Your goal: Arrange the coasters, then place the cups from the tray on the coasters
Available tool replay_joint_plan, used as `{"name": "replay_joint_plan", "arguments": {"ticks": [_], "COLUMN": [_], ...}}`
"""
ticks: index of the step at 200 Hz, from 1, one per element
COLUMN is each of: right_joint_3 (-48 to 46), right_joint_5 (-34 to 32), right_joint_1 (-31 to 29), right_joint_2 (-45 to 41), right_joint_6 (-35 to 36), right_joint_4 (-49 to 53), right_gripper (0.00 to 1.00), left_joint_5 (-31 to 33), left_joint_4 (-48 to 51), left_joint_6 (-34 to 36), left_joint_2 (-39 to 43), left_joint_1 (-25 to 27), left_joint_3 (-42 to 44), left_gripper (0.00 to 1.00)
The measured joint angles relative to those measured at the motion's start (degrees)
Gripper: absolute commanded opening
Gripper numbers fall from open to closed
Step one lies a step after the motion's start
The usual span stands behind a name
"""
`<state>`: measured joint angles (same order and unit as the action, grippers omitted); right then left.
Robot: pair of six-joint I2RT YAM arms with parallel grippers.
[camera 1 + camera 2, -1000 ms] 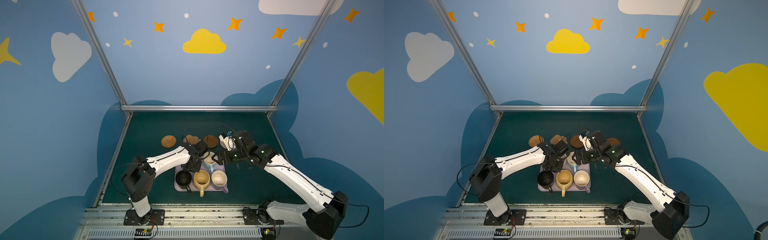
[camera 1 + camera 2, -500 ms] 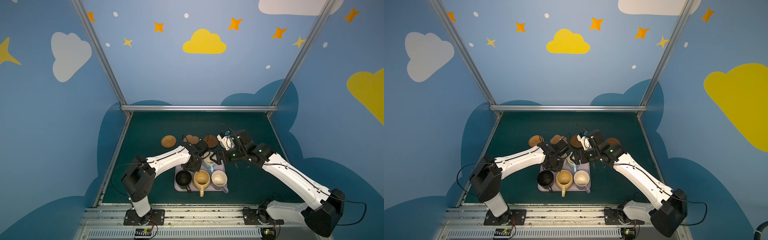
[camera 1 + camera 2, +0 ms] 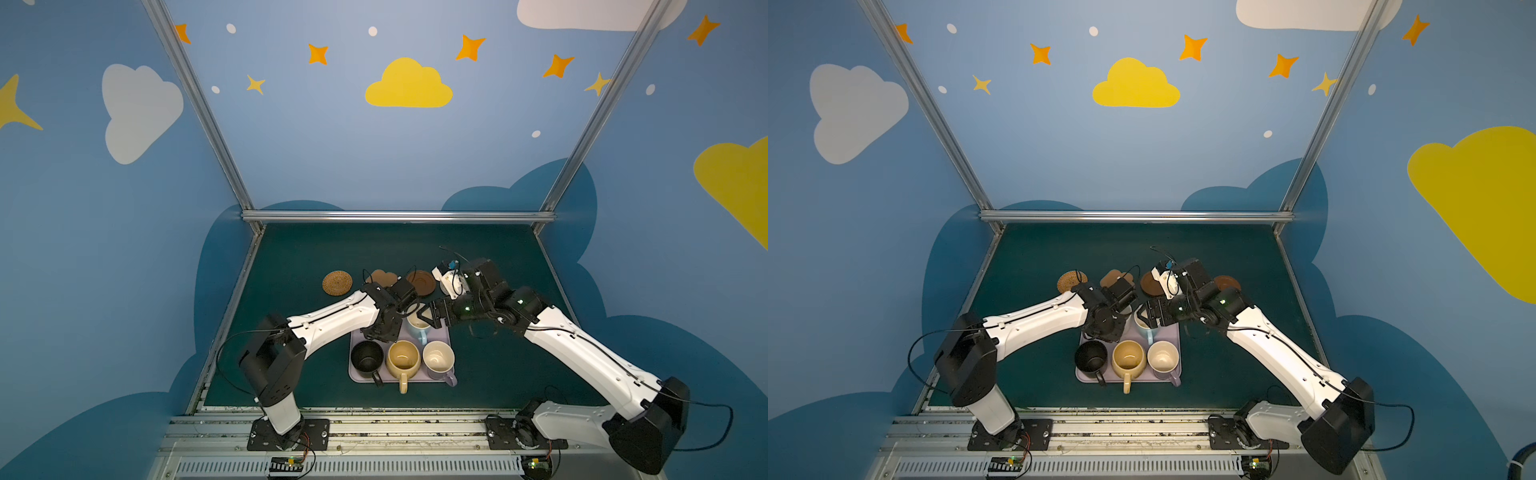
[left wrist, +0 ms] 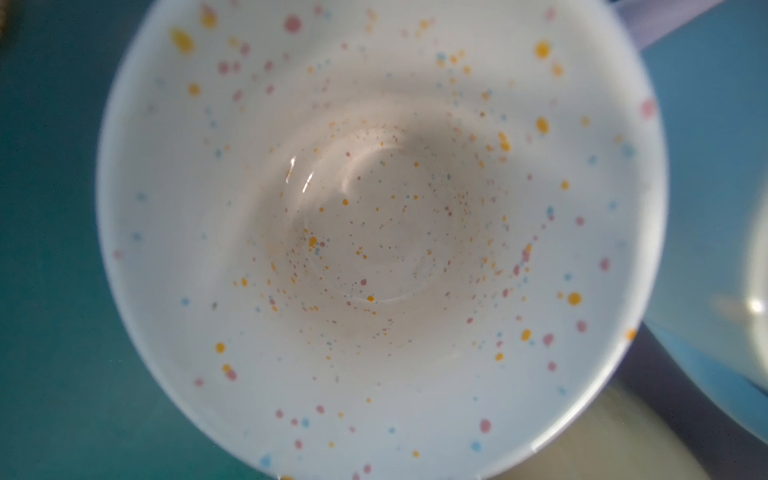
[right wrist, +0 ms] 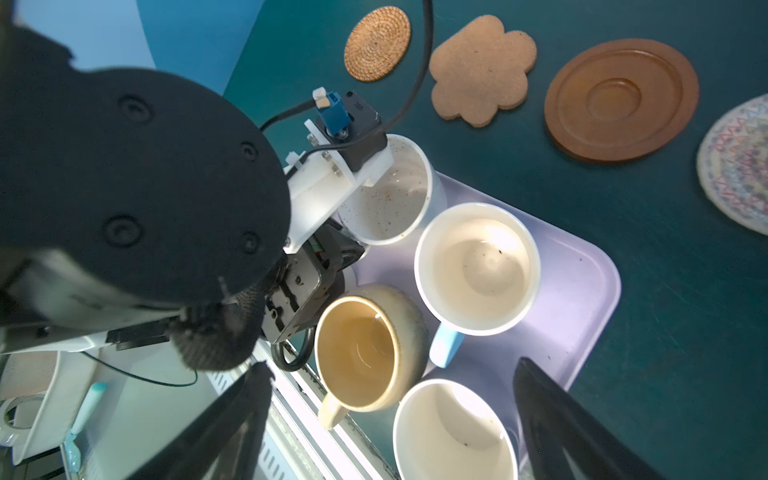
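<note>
Reference: the tray point(image 3: 443, 335) on the green table point(image 3: 316, 249). All positions are given against it, left to right.

1. Coasters. These lie flat in a row on the table beyond the tray's far edge.
   - The tan woven coaster point(image 3: 337, 283) lies past the far-left corner.
   - The flower-shaped coaster point(image 3: 384, 277) comes next.
   - The first brown wooden disc point(image 3: 421, 282) lies opposite the middle of the far edge.
   - The pale woven coaster point(image 5: 735, 166) lies opposite the far-right corner.
   - The second brown wooden disc point(image 3: 1227, 284) lies furthest right, partly behind the right arm point(image 3: 1266, 332).

2. Left gripper point(image 5: 338, 249). It is at the tray's far-left corner, just beside the cream speckled mug point(image 5: 390, 199). The jaws are pressed together. The fingers are hidden, so whether they pinch the mug cannot be told.

3. Mugs on the tray, all upright.
   - Near row: black mug point(image 3: 367, 360); mustard mug point(image 3: 403, 360), handle overhanging the near rim; lilac mug point(image 3: 438, 360).
   - Far row: cream speckled mug, then light blue mug point(image 3: 417, 326).

4. Right gripper point(image 5: 390, 365). It is above the tray's far half, over the light blue mug. The fingers are spread wide and hold nothing.
</note>
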<state>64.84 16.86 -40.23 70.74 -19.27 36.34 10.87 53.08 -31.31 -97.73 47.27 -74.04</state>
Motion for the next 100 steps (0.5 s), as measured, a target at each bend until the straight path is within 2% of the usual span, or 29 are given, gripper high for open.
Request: {"name": "replay_joint_plan", "arguments": {"ticks": [100], "right_joint_3": [-0.92], "right_joint_5": [0.98], "right_joint_1": [-0.11], "right_joint_2": [-2.21], "right_joint_6": [0.0], "right_joint_4": [-3.52], "right_gripper": [0.91], "left_joint_5": [-1.2], "left_joint_4": [-0.55], "left_joint_6": [-0.24], "left_joint_2": [3.85], "left_joint_1": [-2.67], "left_joint_3": [0.44], "left_gripper": [0.03]}}
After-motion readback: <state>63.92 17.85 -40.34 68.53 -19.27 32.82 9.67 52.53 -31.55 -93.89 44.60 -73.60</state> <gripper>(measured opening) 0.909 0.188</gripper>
